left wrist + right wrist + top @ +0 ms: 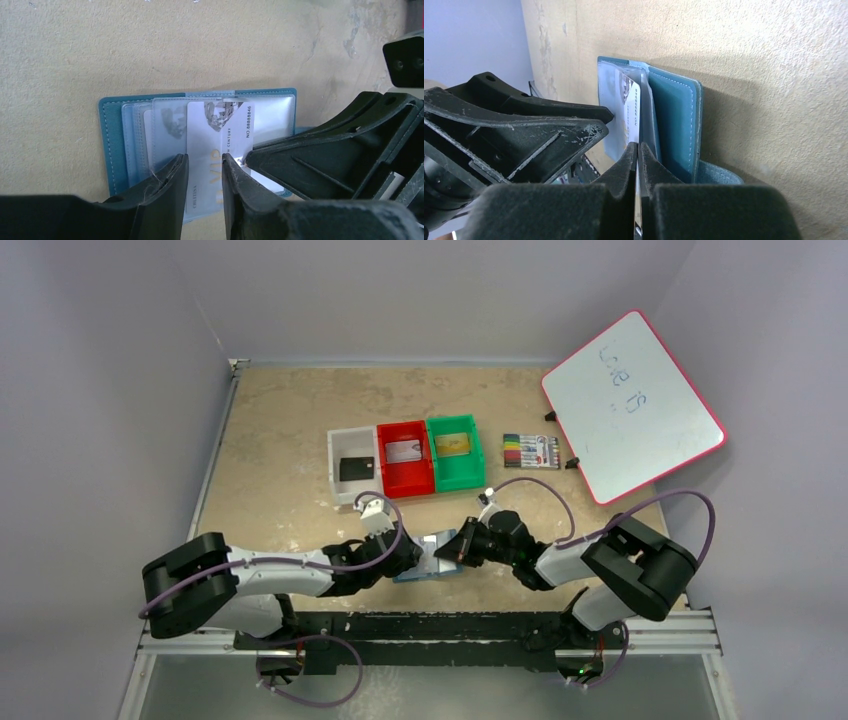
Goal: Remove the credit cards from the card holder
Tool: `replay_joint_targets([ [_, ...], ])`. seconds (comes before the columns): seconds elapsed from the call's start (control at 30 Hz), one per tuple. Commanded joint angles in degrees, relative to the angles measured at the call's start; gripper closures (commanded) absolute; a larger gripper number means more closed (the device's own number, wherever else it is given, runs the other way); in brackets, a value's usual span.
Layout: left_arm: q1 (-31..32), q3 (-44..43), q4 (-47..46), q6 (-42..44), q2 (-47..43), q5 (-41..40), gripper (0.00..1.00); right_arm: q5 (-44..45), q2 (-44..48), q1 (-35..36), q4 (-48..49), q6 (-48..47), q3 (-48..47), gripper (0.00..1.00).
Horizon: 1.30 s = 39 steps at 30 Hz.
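The teal card holder (432, 562) lies open on the table between my two grippers. In the left wrist view its clear pockets (165, 130) face up, and a silver-white credit card (235, 125) marked "VIP" sticks partly out of one. My left gripper (205, 162) is open, its fingertips (177, 172) at the card's left edge and over its middle. My right gripper (638, 147) is shut on the card's edge (632, 117), beside the holder's teal cover (676, 120). Its tip (248, 160) reaches in from the right.
Behind the holder stand a white bin (337, 472) with a black card (354, 469), a red bin (385, 478) with a silver card (404, 452) and a green bin (474, 462) with a gold card (453, 445). A marker pack (530, 451) and a tilted whiteboard (632, 405) are at the right.
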State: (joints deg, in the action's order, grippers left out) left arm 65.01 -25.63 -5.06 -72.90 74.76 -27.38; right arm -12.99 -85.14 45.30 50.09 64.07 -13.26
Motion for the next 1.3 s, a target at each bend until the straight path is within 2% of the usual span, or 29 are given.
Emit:
replay_joint_targets([
  [0.0,0.3,1.2,-0.3,-1.7,1.4,0.2,0.71,-0.2,-0.1,-0.2,2.9,-0.4,-0.3,0.96],
  [0.17,0.3,1.2,0.1,-0.7,1.5,1.1,0.83,-0.3,-0.9,-0.2,4.6,0.6,-0.8,0.85],
  [0.23,0.3,1.5,0.5,-0.8,1.3,1.2,0.87,-0.7,-2.1,-0.3,6.1,1.3,-1.2,0.84],
  [0.37,0.3,2.4,0.5,-0.6,0.9,1.5,0.90,-2.5,-5.5,-0.4,10.9,2.8,-2.0,0.84],
  [0.57,0.3,2.7,1.4,-0.6,0.9,1.0,0.92,-2.8,-7.1,-0.5,15.8,4.7,-0.2,0.90],
  [0.7,0.3,2.6,2.6,-0.6,0.4,0.0,0.92,-2.0,-5.3,-0.6,13.4,3.9,0.1,1.00],
  [1.03,0.4,4.5,2.2,-0.4,-4.2,-2.3,0.90,0.7,0.9,-1.0,3.6,0.9,0.1,1.00],
  [1.27,0.4,5.1,-0.3,1.0,-5.5,-2.1,0.79,4.1,7.7,-1.0,0.1,-1.6,1.6,1.00],
])
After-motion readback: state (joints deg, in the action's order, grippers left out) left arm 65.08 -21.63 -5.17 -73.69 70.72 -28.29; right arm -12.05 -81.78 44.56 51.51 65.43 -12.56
